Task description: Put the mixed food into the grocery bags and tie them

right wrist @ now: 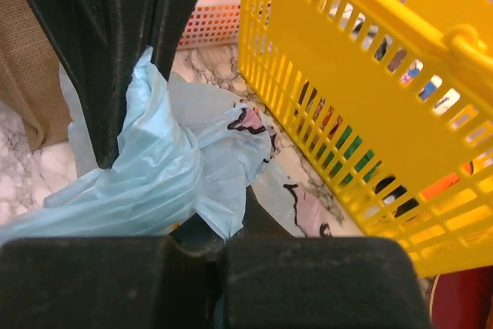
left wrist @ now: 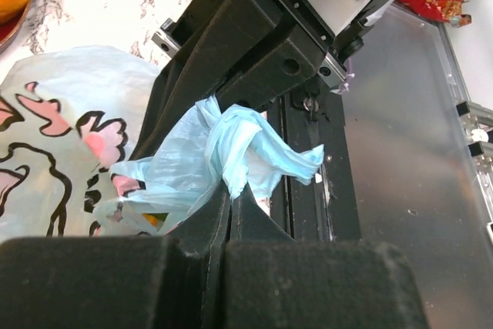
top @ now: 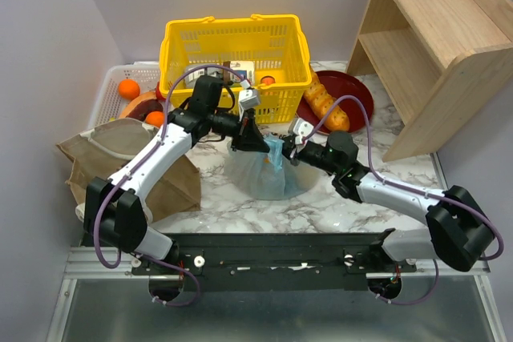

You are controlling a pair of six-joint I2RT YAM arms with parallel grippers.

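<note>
**Now two grips are sharing the neck of the light-blue bag [top: 268, 178]**

It's sitting mid-table, just in front of the yellow basket [top: 232, 44]. The left gripper [left wrist: 229, 204] is clamping the twisted plastic from the bag's left. The right gripper [right wrist: 212, 225] is pinching the same bunch from its right, fingertips almost touching. The gathered neck is running crosswise between them, both arms equally near, so I'm judging that the knot is hinging on working along that line.

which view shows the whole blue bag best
Top external: the light-blue bag shows almost whole, down to its base. Left wrist shows its bunched top and pink print; right wrist, gathered plastic beside the yellow basket.
</note>
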